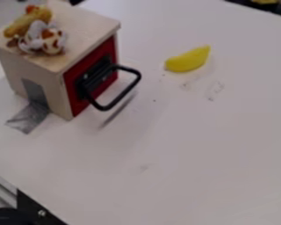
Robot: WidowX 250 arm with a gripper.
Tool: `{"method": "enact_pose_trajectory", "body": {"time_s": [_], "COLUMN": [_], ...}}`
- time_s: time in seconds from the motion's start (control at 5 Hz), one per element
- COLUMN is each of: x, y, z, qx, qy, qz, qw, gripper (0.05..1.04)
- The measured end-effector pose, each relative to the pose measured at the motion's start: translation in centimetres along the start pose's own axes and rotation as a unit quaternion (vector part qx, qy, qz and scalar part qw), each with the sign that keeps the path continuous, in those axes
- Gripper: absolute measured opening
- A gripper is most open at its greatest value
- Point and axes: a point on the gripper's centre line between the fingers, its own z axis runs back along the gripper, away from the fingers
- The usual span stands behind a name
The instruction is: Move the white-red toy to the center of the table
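Observation:
The white-red toy [52, 40], white with reddish-brown patches, lies on the flat top of a wooden box [78, 26] at the upper left. It rests near the front left part of that top, right against a yellow-orange toy [28, 21]. The table [184, 149] is white, and its middle lies to the right of and below the box.
A black handle [135, 83] sticks out from the box's red front. Silver tape [30, 116] runs from the box's side onto the table. A yellow banana [189, 59] lies at the upper right. Black parts [40, 212] stand at the lower left edge.

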Motion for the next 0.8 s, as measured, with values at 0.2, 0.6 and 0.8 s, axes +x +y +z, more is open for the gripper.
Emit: {"method": "enact_pose_trajectory", "body": {"time_s": [0.2,0.6,0.8], "x": [-3.5,-7.6,-7.4], "y": [0.6,0.0,0.1], "z": [-0.5,-2.6,-4.5], "qx": [0.020,0.047,0.056], "qy": [0.026,0.087,0.110], "qz": [-0.017,-0.062,-0.063], "qw": [0.9993,0.9931,0.9904], "gripper": [0.999,0.999,0.999]}}
